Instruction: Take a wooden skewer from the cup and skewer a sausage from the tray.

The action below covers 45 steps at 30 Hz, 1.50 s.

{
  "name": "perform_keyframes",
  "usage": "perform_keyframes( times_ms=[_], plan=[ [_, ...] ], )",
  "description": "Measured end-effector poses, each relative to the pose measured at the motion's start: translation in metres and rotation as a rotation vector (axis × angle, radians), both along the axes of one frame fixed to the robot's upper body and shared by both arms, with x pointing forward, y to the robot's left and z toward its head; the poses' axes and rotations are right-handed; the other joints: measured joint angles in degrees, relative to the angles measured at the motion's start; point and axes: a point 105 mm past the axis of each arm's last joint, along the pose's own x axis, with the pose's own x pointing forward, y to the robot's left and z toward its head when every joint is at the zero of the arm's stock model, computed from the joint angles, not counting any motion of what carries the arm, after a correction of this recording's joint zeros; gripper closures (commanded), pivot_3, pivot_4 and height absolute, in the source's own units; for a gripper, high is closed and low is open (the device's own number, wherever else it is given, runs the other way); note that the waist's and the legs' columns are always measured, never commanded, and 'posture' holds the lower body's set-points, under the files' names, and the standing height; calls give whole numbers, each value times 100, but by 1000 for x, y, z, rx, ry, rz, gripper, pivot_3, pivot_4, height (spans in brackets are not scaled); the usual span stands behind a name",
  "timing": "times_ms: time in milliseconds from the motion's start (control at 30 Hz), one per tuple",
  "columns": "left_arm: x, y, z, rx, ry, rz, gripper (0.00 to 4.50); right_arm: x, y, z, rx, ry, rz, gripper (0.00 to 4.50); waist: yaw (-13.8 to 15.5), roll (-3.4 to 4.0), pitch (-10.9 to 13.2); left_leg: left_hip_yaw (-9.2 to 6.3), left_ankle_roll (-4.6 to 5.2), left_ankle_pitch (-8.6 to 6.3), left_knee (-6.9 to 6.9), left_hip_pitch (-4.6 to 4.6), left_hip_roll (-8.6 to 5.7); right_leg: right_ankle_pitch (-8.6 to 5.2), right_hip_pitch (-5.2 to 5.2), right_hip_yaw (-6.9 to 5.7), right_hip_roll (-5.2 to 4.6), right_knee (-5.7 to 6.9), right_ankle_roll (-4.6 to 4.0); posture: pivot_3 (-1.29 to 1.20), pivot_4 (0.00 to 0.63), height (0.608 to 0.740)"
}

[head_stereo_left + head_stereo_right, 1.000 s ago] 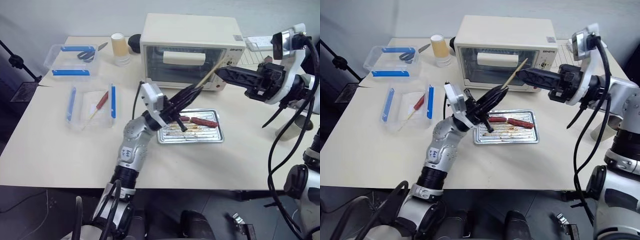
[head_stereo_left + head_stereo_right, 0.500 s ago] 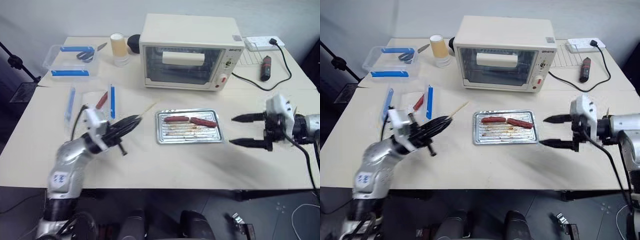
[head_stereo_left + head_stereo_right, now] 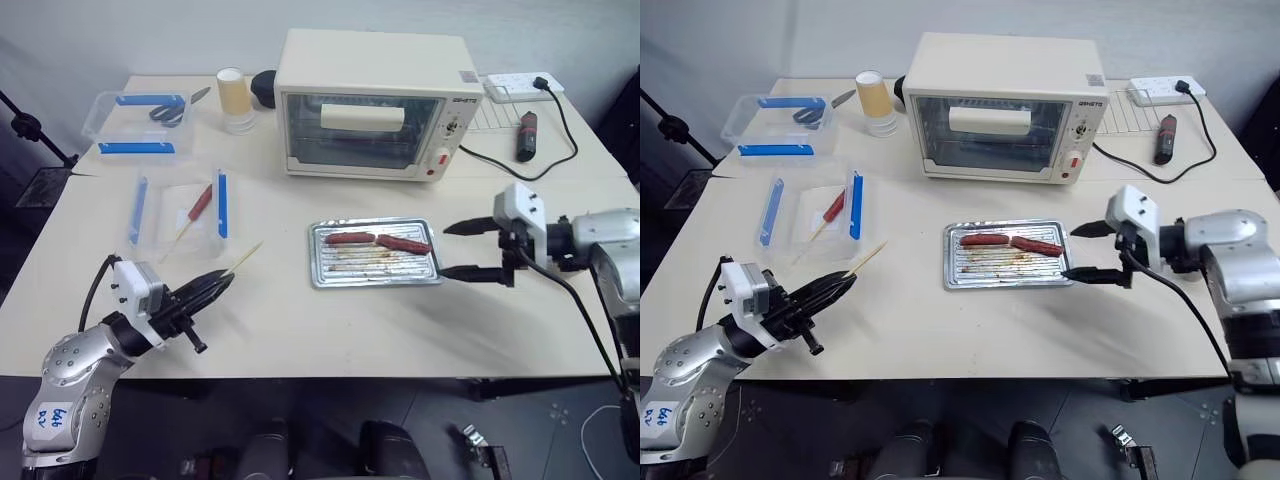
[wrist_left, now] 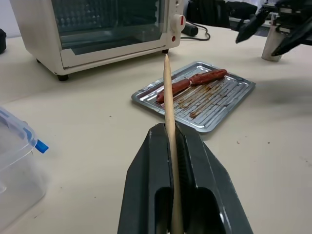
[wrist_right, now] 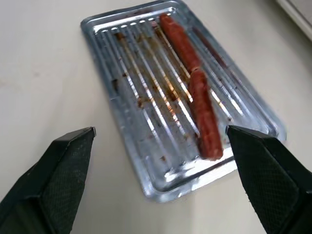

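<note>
My left gripper (image 3: pixel 213 286) hovers low over the table's near left part, shut on the wooden skewer (image 3: pixel 246 256). The skewer's tip (image 4: pixel 166 57) points toward the tray (image 3: pixel 376 281). The metal tray holds two sausages. The darker sausage (image 3: pixel 405 243) lies on the right and a lighter one (image 3: pixel 347 238) on the left. My right gripper (image 3: pixel 445 251) stands open at the tray's right end, one finger on each side of that edge and nothing between them. The darker sausage (image 5: pixel 204 112) lies just ahead of it. The grey-beige cup (image 4: pixel 269 48) stands behind the right gripper's fingers.
A toaster oven (image 3: pixel 375 105) stands behind the tray. A yellow-tan cup (image 3: pixel 234 95) is to its left. Two clear tubs with blue clips (image 3: pixel 145 120) (image 3: pixel 180 210) sit at the left. A power strip (image 3: pixel 525 85) and cable lie at the back right.
My left arm swung left and down toward the near table edge, carrying the skewer. My right gripper let go of the skewer, opened wide and dropped to the tray's right end.
</note>
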Motion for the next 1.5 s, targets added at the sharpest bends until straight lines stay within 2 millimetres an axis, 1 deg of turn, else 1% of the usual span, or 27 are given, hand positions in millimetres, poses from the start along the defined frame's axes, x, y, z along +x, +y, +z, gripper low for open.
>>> perform_keyframes(
  times_ms=[67, 133, 267, 333, 433, 500, 567, 633, 933, 1033, 1067, 1100, 1200, 1500],
  plan=[
    [-1, -2, -1, 1, 3, -13, 4500, 14, 9, -6, -19, -3, -29, 36, -33, 0, 0, 2, 0, 0, 0, -3, -1, 0, -3, 2, -1, 1, 0, 0, 150, 740],
    [-1, -2, -2, 1, 8, -16, 4500, 25, 17, -15, -76, 11, -37, 36, -25, 0, 0, 1, 0, 0, 0, -5, -3, 0, -4, 0, -2, 0, 0, 0, 150, 740],
    [-2, -5, -4, 3, 12, -35, 4500, 43, 35, -27, -129, 4, -49, 36, -70, 0, 0, 0, 0, 0, 1, -6, -2, 0, -5, -1, -2, 2, 0, 0, 150, 740],
    [-2, -6, -4, 4, 11, -42, 4500, 48, 41, -31, -145, 0, -52, 36, -89, 1, 0, -2, 0, 0, 0, -6, -1, 0, -6, -3, -1, 3, 0, 0, 150, 740],
    [-3, -7, -6, 3, 19, -45, 4500, 52, 42, -35, -157, 12, -62, 536, -93, 1, 0, -2, 0, 0, -1, -7, -2, 0, -6, -2, -2, 3, 0, 0, 150, 740],
    [-4, -8, -8, 1, 26, -45, 4500, 53, 41, -37, -163, 24, -64, 1157, -95, 1, 0, -2, 0, 0, -1, -7, -1, 0, -6, -2, -1, 2, 0, 0, 150, 740],
    [-5, -9, -8, 0, 26, -45, 4500, 53, 41, -38, -162, 29, -58, 1901, -100, 1, 0, -2, 0, 0, -1, -6, 0, 0, -6, -2, -1, 3, 0, 0, 150, 740],
    [-4, -9, -8, 0, 24, -40, 4500, 53, 43, -39, -157, 31, -53, 2495, -107, 1, 0, -1, 0, 0, -1, -6, -1, 0, -6, -1, -1, 3, 0, 0, 150, 740],
    [-4, -14, -9, -2, 29, -57, 4500, 54, 45, -40, -158, 11, -47, 2495, -105, 1, 0, -1, 0, 0, -1, -6, -1, 0, -6, -1, -1, 4, 0, 0, 150, 740],
    [-1, -18, -6, -4, 17, -68, 4500, 54, 45, -40, -160, 8, -42, 2495, -104, 1, 0, -2, 0, 0, -1, -6, -1, 0, -6, 0, -1, 4, 0, 0, 150, 740],
    [0, -19, -4, -4, 12, -70, 4500, 54, 46, -40, -160, 10, -40, 2878, -106, 1, 0, -1, 0, 0, -1, -6, -1, 0, -6, 0, -1, 4, 0, 0, 150, 740],
    [1, -19, -3, -4, 7, -71, 4500, 53, 46, -40, -159, 13, -35, 3056, -109, 1, 0, -1, 0, 0, -1, -6, -1, 0, -6, 0, -1, 4, 0, 0, 150, 740],
    [1, -19, -3, -4, 7, -71, 4500, 51, 46, -41, -157, 23, -23, 4004, -112, 1, 0, -1, 0, 0, -1, -5, 0, 0, -6, 0, -1, 5, 0, 0, 150, 740],
    [1, -19, -4, -4, 14, -76, 4500, 45, 51, -41, -154, 41, 11, 4004, -106, 1, 0, -1, 0, 0, 0, -5, -1, 0, -6, 0, -1, 5, 0, 0, 150, 740]
  ],
)
